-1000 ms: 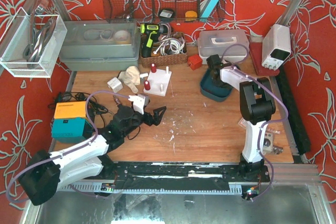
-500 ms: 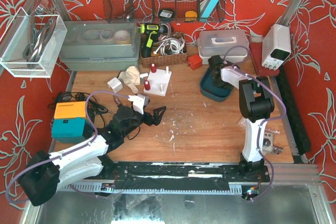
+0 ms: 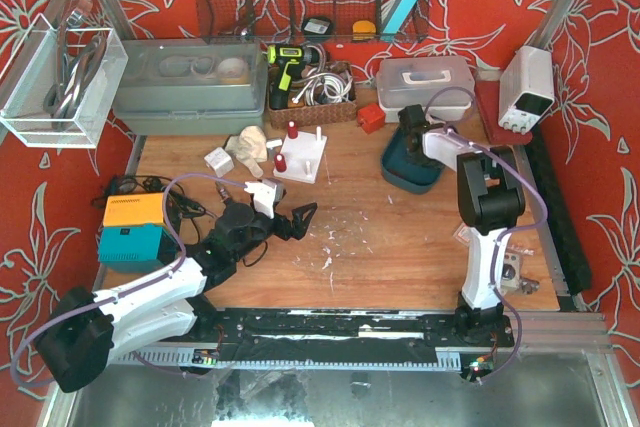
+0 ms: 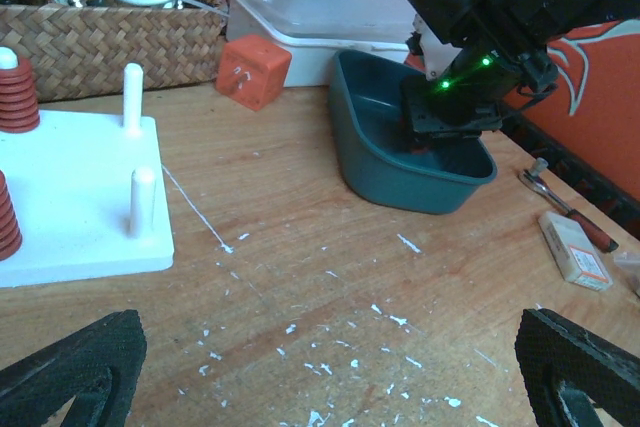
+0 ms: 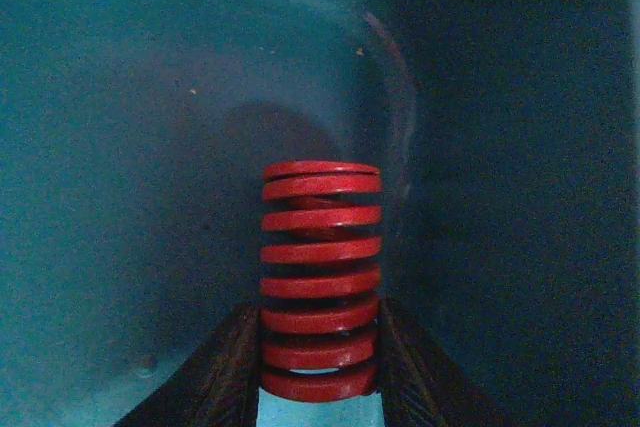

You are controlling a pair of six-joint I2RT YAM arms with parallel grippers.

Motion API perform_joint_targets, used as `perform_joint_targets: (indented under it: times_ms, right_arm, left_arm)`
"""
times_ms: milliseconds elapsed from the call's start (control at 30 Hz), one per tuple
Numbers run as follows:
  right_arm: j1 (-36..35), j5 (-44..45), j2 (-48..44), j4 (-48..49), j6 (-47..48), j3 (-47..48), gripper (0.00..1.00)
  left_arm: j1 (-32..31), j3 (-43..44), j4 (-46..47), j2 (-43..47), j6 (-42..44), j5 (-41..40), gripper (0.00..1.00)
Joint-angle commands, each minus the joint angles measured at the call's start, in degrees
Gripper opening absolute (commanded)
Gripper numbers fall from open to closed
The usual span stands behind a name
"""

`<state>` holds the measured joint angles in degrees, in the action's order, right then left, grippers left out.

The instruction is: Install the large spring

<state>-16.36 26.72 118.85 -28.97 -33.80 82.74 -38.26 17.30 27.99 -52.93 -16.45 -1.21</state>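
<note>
R gripper [image 5: 318, 347] clamped large spring [image 5: 320, 247] by lower coils, inside teal bin [image 5: 120, 147]; L gripper [image 4: 325, 367] jaws spread wide.

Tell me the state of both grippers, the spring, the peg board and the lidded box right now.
Right gripper, shut, down in the teal bin.
Large spring, clamped between that gripper's fingers, not yet installed.
Left gripper, open, holding nothing.
Peg board, two red springs seated, two pegs bare.
Clear box, lid on.
</note>
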Motion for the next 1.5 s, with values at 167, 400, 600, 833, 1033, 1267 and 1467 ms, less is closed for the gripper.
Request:
perform_joint_targets:
  times_ms: [167, 400, 600, 833, 1033, 1267, 1467]
  right_arm:
    - [0.36, -6.68, -7.25, 6.84, 6.88, -5.70, 0.13]
    - [-0.52, -10.14, -16.20, 10.01, 9.15, -10.14, 0.08]
    - [-4.52, -8.63, -24.45, 10.56, 14.81, -13.25, 0.06]
    - [-13.78, -8.91, -37.84, 16.34, 21.43, -22.27, 0.04]
    - [-19.67, -15.55, -47.66, 22.75, 23.42, -30.75, 0.04]
    - [-27.79, -19.88, -56.21, 37.59, 29.14, -43.46, 0.02]
    - [-32.94, -23.12, -58.70, 51.04, 34.64, -52.31, 0.00]
  left_arm:
    - [-0.41, 1.07, 0.64, 0.99, 0.88, -0.94, 1.00]
    - [-0.41, 0.98, 0.84, 0.75, 0.80, -1.41, 1.00]
    - [-0.41, 1.26, 0.26, 0.37, 0.74, -1.78, 1.00]
    - [-0.41, 1.29, -0.77, 0.54, 0.76, -3.34, 1.00]
    - [-0.35, 1.74, -2.85, 0.80, -0.61, -7.77, 1.00]
    - [-0.32, 8.46, -13.13, -0.85, -6.46, -4.07, 1.00]
    - [-0.32, 11.09, -13.42, -1.17, -10.06, 6.02, 0.86]
